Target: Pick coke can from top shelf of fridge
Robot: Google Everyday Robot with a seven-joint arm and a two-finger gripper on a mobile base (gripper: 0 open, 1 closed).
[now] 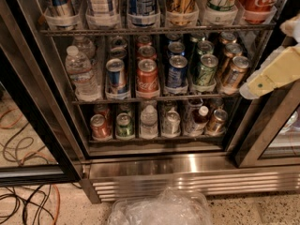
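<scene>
The coke can [259, 0] is the big red can with white script at the far right of the top shelf [154, 31], standing in a clear plastic holder tray; its top is cut off by the picture edge. The fridge [187, 170] stands open, with its steel slatted base below. My gripper [251, 89] is a cream-coloured piece coming in from the right edge. It hangs below and slightly right of the coke can, level with the middle shelf, in front of the right door frame. It touches nothing.
Blue, gold and green-white cans fill the rest of the top shelf. The middle rack holds a smaller red Coca-Cola can [147, 76], a water bottle [80, 71] and other cans. A black door frame [262, 139] stands left. A plastic-wrapped bin [159, 210] and cables [23, 205] lie on the floor.
</scene>
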